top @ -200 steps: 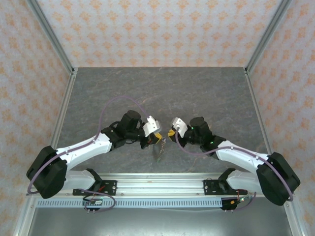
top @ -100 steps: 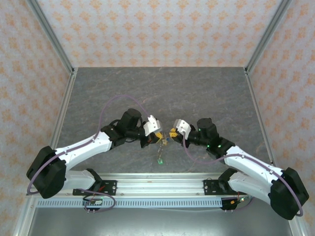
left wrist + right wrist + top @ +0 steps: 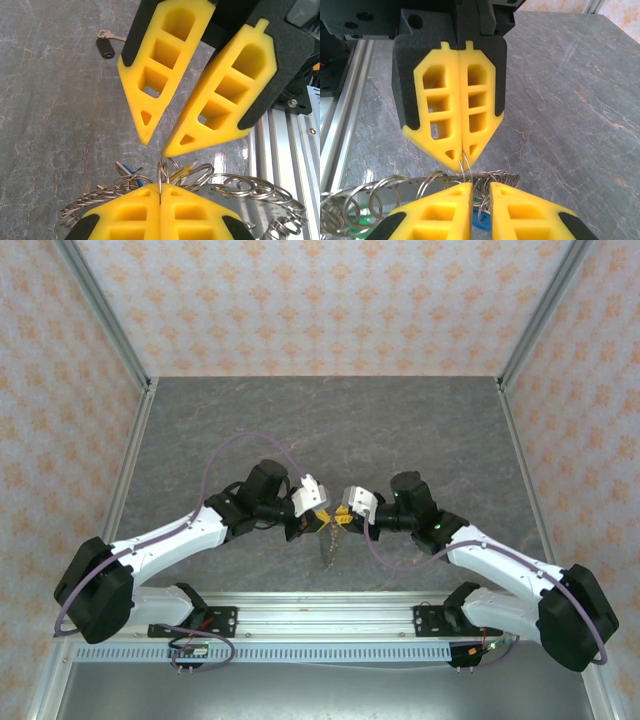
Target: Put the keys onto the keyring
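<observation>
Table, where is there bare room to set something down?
Bare: the far half of the table to the back wall, and the strips between each arm and its side rail. Crowded: near centre, where left gripper and right gripper meet at the keyring. A dark-tagged key lies loose past them, in the left wrist view.

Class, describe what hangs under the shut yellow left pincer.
Silver wire rings and a blue key head hang there; the left pincer covers the rest of the bunch.
</observation>
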Available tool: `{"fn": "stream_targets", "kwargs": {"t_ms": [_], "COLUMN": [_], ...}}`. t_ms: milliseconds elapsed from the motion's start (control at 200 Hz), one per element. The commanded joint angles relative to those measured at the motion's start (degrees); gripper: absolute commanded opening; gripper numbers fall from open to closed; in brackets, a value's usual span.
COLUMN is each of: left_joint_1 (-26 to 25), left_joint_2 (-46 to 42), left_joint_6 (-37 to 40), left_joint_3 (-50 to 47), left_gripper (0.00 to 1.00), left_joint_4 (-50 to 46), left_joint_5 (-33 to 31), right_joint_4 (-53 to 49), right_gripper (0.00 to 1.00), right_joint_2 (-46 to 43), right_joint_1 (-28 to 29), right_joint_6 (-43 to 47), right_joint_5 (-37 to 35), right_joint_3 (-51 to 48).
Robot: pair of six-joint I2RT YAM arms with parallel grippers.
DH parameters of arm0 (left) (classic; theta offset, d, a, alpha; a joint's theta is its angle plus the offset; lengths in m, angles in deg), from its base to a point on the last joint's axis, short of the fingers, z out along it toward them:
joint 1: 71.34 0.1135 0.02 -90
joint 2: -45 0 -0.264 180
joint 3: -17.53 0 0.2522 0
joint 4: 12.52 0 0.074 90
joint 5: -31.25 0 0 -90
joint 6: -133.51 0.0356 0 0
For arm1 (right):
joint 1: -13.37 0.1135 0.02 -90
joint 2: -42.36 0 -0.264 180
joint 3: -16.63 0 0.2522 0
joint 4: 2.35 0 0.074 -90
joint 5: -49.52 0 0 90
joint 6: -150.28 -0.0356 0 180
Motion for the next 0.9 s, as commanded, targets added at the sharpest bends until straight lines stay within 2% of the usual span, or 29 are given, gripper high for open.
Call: {"fn": "stream_targets", "kwargs": {"t_ms": [0,530,636,676,731,811,891], "left_joint_1": [-0.3,-0.3,-0.24,-0.3,-0.3,-0.31,-0.3], "left_joint_2": [0.11,0.17,0.22,0.18,0.18,0.16,0.36], "left_joint_6": [0.76,0.47,0.38,0.41,0.44,0.49,1.02], "left_joint_3": [2.18,2.03,2.07,2.02,2.03,1.9,2.02], "left_gripper": [0.0,0.0,0.0,0.0,0.0,0.06,0.12], "left_joint_4": [0.74,1.33,1.24,1.26,1.12,1.11,0.13], "left_joint_5": [1.38,2.06,2.08,2.01,1.54,0.48,-0.88], "right_joint_4": [-0.71,3.94,5.36,5.86,5.62,4.1,0.93], "right_gripper": [0.17,0.18,0.16,0.11,0.08,0.0,0.0], "right_joint_2": [0.25,4.83,5.89,6.13,6.15,6.07,5.42], "right_joint_1": [-0.14,-0.25,-0.21,-0.21,-0.21,-0.21,-0.18], "right_joint_6": [1.49,0.77,0.01,-0.55,-0.74,-0.8,-0.03], "right_joint_5": [3.65,3.81,4.45,4.79,4.92,4.77,4.37], "right_joint_3": [2.0,1.78,1.91,1.99,2.33,2.93,4.1]}}
